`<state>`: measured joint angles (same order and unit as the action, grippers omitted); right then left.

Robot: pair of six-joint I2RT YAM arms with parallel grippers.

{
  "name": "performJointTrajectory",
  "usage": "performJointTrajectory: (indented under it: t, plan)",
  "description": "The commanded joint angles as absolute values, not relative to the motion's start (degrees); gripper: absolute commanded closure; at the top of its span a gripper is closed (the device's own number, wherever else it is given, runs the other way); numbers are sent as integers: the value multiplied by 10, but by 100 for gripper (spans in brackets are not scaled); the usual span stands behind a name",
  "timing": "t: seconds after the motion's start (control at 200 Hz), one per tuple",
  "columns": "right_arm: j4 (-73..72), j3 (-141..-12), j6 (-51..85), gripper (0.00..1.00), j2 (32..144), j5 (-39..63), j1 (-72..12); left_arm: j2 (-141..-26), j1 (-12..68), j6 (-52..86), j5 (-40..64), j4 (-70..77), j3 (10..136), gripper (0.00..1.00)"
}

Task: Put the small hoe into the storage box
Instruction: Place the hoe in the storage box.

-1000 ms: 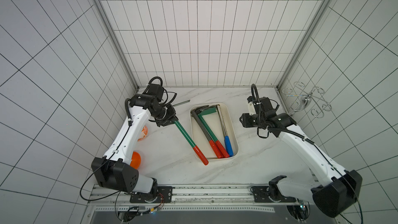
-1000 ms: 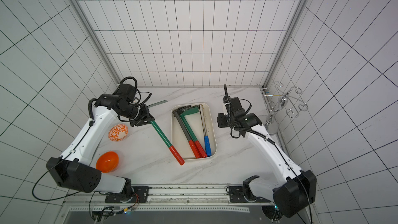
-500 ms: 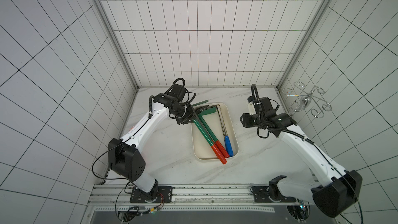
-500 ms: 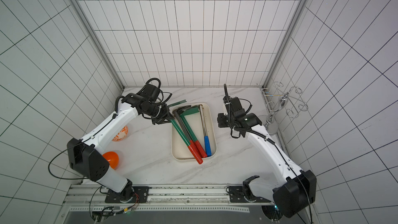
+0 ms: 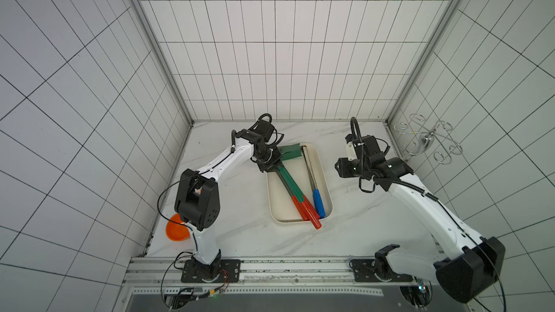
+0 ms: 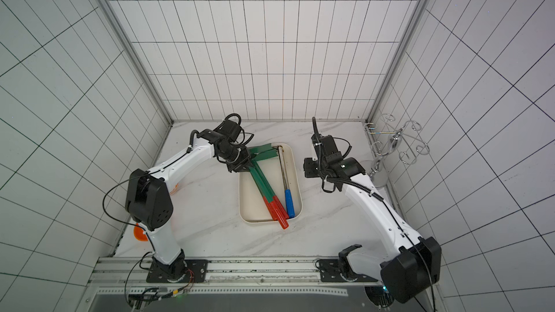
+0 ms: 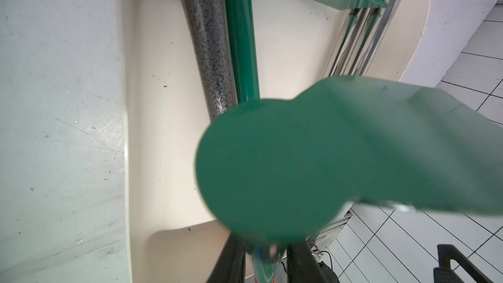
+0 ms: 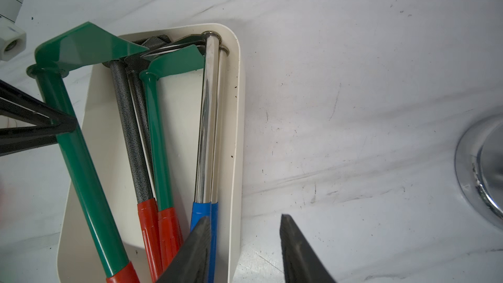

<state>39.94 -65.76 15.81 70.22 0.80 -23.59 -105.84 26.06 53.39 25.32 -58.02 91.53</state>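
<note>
In both top views my left tool [image 5: 270, 162] is clenched on the small hoe [image 5: 283, 177]. The hoe slants over the storage box [image 5: 280, 205], its red grip [image 6: 282, 222] poking past the near rim. Only the left wrist shows the green blade [image 7: 313, 159] blurred close, with fingers [image 7: 231, 262] pinching its shaft. Only the right wrist shows my right tool [image 8: 245, 249] released and holding nothing, above the box's edge and the tabletop [image 8: 353, 104].
</note>
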Motion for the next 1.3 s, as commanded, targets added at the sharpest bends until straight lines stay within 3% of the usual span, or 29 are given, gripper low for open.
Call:
performJointTrajectory:
  t: [0.0,1.295]
  plan:
    - [411,-642,156,56,693,0,-228,-1071,263,544,252,-542,941,100]
    - [414,-626,147,56,684,-3,-221,-1198,268,534,205,-561,1015,100]
